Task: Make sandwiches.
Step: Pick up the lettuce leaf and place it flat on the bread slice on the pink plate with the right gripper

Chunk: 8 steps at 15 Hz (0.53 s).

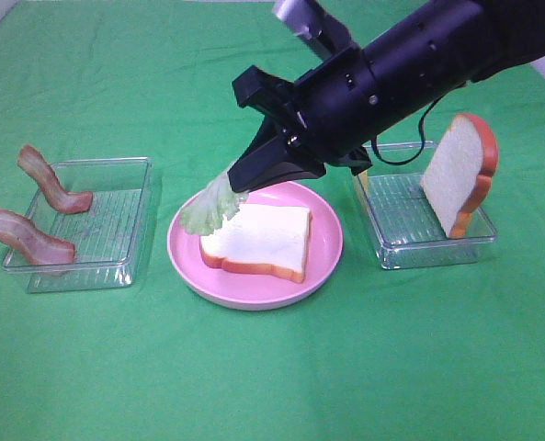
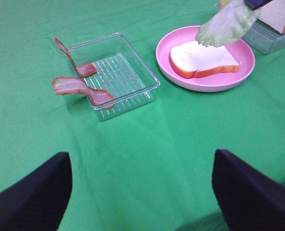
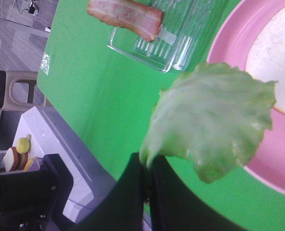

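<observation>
A white bread slice (image 1: 258,241) with an orange-brown crust lies flat on the round pink plate (image 1: 187,268). My right gripper (image 1: 238,179) reaches across the middle. It is shut on a green lettuce leaf (image 1: 210,204) that hangs over the plate's left rim, beside the bread. In the right wrist view the gripper (image 3: 147,162) pinches the lettuce (image 3: 214,120) by one edge. A second bread slice (image 1: 458,175) leans upright in the right clear tray (image 1: 437,253). Two bacon strips (image 1: 51,182) (image 1: 24,237) lean on the left clear tray (image 1: 116,266). My left gripper (image 2: 142,192) is open and empty, high over the cloth.
A green cloth (image 1: 272,386) covers the table. A thin yellow edge (image 1: 365,177) shows at the right tray's left side, mostly hidden by my right arm. A grey cabinet (image 3: 60,144) and a chair (image 3: 12,91) stand beyond the table's edge.
</observation>
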Tool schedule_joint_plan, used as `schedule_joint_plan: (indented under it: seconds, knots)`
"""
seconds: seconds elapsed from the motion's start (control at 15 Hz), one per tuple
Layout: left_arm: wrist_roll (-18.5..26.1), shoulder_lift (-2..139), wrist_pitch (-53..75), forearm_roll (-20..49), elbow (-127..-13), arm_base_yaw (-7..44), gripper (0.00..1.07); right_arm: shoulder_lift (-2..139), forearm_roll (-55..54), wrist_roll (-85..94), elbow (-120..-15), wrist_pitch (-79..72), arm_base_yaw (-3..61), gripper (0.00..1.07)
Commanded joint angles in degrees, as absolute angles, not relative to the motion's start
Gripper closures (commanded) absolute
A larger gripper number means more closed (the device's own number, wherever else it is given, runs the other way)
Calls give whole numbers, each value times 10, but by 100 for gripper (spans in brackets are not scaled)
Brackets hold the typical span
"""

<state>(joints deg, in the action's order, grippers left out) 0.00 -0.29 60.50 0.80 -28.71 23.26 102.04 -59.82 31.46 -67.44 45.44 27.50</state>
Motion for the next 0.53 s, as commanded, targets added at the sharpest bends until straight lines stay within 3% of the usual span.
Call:
schedule_joint_plan:
  seconds: [0.07, 0.27, 0.53]
  knots:
    - [-3, -14, 599, 11, -286, 233, 30, 1077, -625, 347, -722, 447, 277, 107]
    - [-3, -14, 599, 11, -286, 233, 30, 1163, -625, 333, -786, 435, 276, 107]
    - [-3, -14, 599, 11, -286, 233, 30, 1203, -575, 266, -785, 431, 276, 107]
